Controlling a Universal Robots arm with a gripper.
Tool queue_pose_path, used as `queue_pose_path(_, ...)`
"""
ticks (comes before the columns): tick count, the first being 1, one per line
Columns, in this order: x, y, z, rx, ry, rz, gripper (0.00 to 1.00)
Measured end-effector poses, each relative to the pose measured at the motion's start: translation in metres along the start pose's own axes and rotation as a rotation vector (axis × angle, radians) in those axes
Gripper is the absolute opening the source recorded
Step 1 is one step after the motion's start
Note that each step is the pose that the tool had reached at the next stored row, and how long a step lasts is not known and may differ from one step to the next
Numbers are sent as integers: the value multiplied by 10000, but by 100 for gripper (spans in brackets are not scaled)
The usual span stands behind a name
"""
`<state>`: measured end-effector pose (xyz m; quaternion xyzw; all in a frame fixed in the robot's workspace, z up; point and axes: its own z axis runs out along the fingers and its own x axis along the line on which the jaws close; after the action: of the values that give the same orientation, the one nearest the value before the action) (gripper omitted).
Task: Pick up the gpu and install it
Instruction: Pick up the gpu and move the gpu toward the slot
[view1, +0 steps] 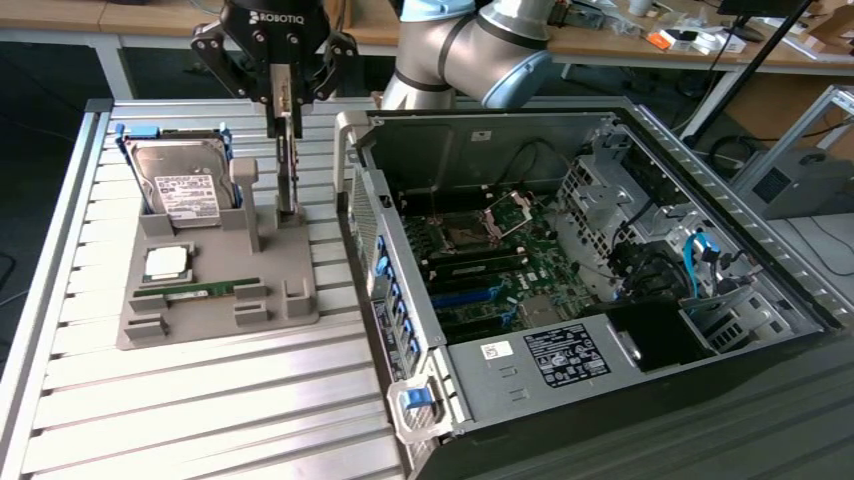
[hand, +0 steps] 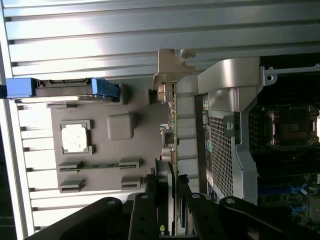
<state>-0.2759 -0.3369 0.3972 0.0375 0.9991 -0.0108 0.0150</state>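
Currently: black gripper (view1: 282, 100) hangs above the grey moulded parts fixture (view1: 214, 315) on the ribbed aluminium counter (view1: 200, 410). Jaws are narrow, clamped on the top edge of the gpu (view1: 287, 165), a thin dark circuit card with a silvery end bracket, held upright on edge. Card's lower end is at the fixture's upright post; seated or lifted, cannot tell. Silver hard drive (view1: 184, 185) and green memory stick (view1: 207, 290) lie in the fixture. Open metal computer case (view1: 481, 385) stands just beside, on the exterior view's right.
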Motion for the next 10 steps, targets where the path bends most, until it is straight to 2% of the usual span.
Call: queue_pose_path(10, -1, -1, -43, -2, 1, 0, 27)
